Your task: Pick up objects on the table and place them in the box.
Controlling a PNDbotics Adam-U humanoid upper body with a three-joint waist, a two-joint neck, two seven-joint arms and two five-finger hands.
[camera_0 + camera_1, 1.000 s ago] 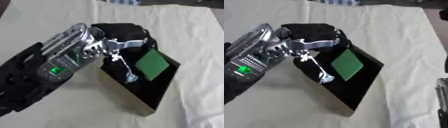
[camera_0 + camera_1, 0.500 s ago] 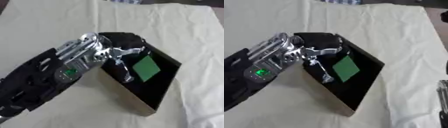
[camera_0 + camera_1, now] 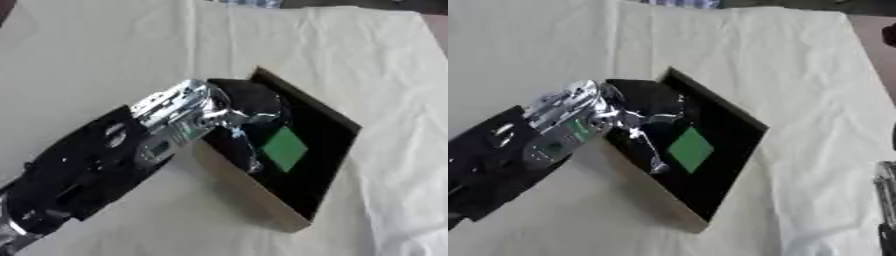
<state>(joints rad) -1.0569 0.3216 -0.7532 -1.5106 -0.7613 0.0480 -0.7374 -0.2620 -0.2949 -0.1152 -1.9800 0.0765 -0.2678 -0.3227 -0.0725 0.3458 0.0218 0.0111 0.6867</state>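
Cream cloth (image 3: 105,60), creased and rumpled, covers the whole table in front of you, and nothing on it carries writing you could read; no brand or label shows on the box or the arm either. Nearest to you, your left arm (image 3: 79,180) comes up from the lower left corner, a black perforated shell that gives way to a silver wrist with a small green light on it, best seen in the right eye view. Your left hand (image 3: 249,102) reaches over the near wall of the box (image 3: 254,192) and sits inside its upper left end; the dark palm is a blur against the dark lining, so you cannot tell how far the fingers are curled or whether they have hold of anything. A thin silvery part (image 3: 647,150) hangs down from the hand into the box, too blurred to name. The box itself is a shallow rectangular tray, set askew on the cloth, black inside with pale tan outer walls. A flat green square (image 3: 284,148) is tilted at your left hand's fingertips, above the black floor near the middle, just right of the silvery part. At the lower right edge of the right eye view, a sliver of your right hand (image 3: 885,210) shows, well apart from the box, its fingers not readable. Farther off, the cloth runs to the table's far edge.
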